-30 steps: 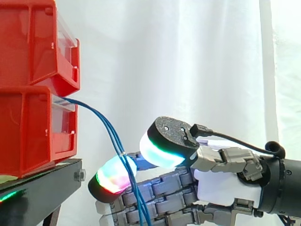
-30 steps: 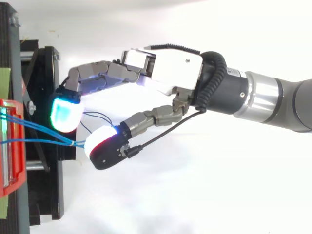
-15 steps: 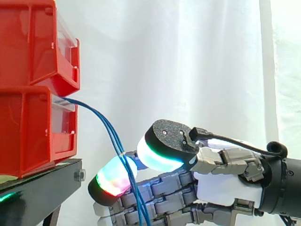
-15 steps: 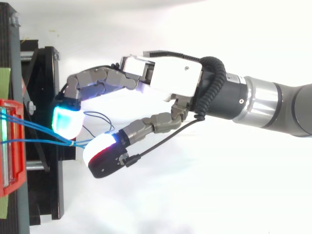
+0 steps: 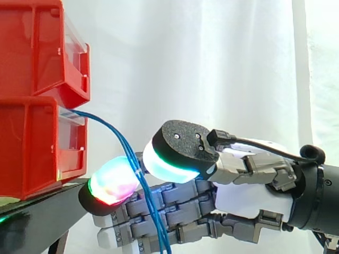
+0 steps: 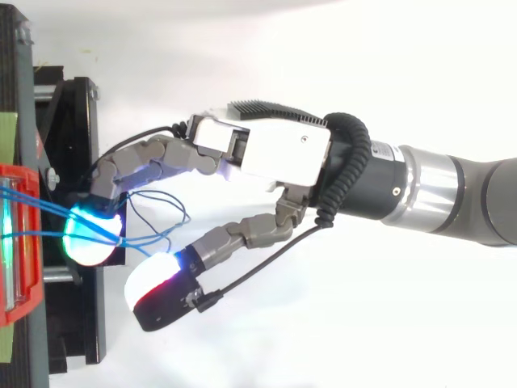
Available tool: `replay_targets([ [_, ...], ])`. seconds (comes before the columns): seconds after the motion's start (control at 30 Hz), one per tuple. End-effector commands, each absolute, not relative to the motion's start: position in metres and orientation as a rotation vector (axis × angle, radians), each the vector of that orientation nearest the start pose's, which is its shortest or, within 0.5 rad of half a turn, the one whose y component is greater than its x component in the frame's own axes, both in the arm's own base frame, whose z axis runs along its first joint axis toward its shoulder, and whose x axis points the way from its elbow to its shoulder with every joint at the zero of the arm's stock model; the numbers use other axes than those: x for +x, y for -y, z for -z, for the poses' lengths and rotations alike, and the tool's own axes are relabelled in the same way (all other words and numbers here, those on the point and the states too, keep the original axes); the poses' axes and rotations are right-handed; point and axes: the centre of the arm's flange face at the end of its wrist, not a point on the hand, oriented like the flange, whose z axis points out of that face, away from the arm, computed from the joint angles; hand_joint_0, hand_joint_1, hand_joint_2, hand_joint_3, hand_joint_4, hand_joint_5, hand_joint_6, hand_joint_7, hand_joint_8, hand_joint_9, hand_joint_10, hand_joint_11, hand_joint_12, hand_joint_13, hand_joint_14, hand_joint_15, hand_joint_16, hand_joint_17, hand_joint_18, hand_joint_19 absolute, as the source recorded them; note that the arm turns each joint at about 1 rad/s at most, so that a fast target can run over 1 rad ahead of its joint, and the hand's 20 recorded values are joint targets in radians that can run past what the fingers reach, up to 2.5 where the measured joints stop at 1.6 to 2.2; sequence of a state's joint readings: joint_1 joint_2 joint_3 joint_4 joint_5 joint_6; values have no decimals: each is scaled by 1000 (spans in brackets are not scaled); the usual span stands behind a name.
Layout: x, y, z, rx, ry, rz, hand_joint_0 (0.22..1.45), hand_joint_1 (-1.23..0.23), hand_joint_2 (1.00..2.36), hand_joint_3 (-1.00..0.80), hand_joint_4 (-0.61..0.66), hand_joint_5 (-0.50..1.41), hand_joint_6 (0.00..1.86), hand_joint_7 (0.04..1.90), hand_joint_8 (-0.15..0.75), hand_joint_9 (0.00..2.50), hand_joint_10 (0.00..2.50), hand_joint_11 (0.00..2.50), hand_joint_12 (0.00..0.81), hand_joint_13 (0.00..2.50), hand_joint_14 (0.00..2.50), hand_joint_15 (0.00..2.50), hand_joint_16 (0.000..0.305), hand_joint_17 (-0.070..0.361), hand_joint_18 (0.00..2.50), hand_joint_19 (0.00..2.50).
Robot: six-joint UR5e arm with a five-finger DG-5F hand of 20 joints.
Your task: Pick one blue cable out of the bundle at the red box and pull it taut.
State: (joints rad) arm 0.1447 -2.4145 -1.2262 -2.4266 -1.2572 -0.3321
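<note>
Several thin blue cables (image 5: 119, 140) run out of the lower red bin (image 5: 32, 148) and hang down to the right. From above, the cables (image 6: 40, 206) leave the red bin (image 6: 24, 307), cross one glowing fingertip (image 6: 90, 238) and loop just past it. My hand (image 6: 275, 153) reaches in from the right, its fingers gently bent toward the bin. The thumb pad (image 6: 153, 279) stands apart from that fingertip, so nothing is pinched. In the side view the cables pass down between the fingertip (image 5: 111, 184) and the thumb pad (image 5: 169, 161) of my hand (image 5: 249, 201).
A second red bin (image 5: 37, 47) is stacked on the lower one. Both rest on a black stand (image 5: 42, 217), whose frame (image 6: 77, 105) lies right under my fingertips. A white curtain hangs behind.
My hand has advanced toward the bin. The fingertip has slid under the cables up to the stand, and the thumb has moved along with it, the gap staying about the same.
</note>
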Motion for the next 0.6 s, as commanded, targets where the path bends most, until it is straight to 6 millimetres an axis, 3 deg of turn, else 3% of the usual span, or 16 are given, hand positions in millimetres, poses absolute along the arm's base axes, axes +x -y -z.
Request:
replay_targets([
  [0.0, 793, 47, -182, 964, -1051, -944, 558, -812, 1000, -500, 148, -112, 738, 785, 339, 651, 2, 155, 355, 626, 4, 151, 53, 119, 480, 196],
  [0.57, 792, 54, -182, 976, -1044, -942, 603, -722, 1018, -268, 66, -131, 911, 691, 343, 703, 3, 248, 353, 656, 5, 193, 51, 115, 502, 220],
])
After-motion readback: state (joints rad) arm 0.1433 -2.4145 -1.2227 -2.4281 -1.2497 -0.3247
